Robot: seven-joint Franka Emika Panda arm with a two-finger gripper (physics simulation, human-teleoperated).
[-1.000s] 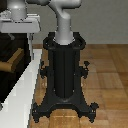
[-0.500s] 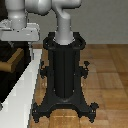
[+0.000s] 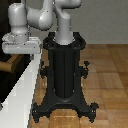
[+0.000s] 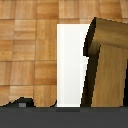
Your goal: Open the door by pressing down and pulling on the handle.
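Handle first: the short tan, wood-coloured cylindrical lever bar (image 4: 107, 60) fills one side of my wrist view, a bent brown bar seen very close, lying against a tall white strip (image 4: 69, 65) that looks like part of the door frame. Wooden parquet floor (image 4: 30, 50) shows behind both. My fingers (image 3: 21, 46) are not visible as separate tips in either view, so I cannot tell whether they are spread or pressed together; a dark band along one edge of the wrist view may belong to my hand.

In the exterior view my grey-white hand sits at that view's left, just above the top of the white frame (image 3: 22, 87), which runs down that view's left side as a pale slanted slab. Beside it, at the far left edge, a sliver of the dark door panel (image 3: 9, 75) is visible. My arm bends back to the black pedestal (image 3: 64, 75) standing mid-picture on the parquet.
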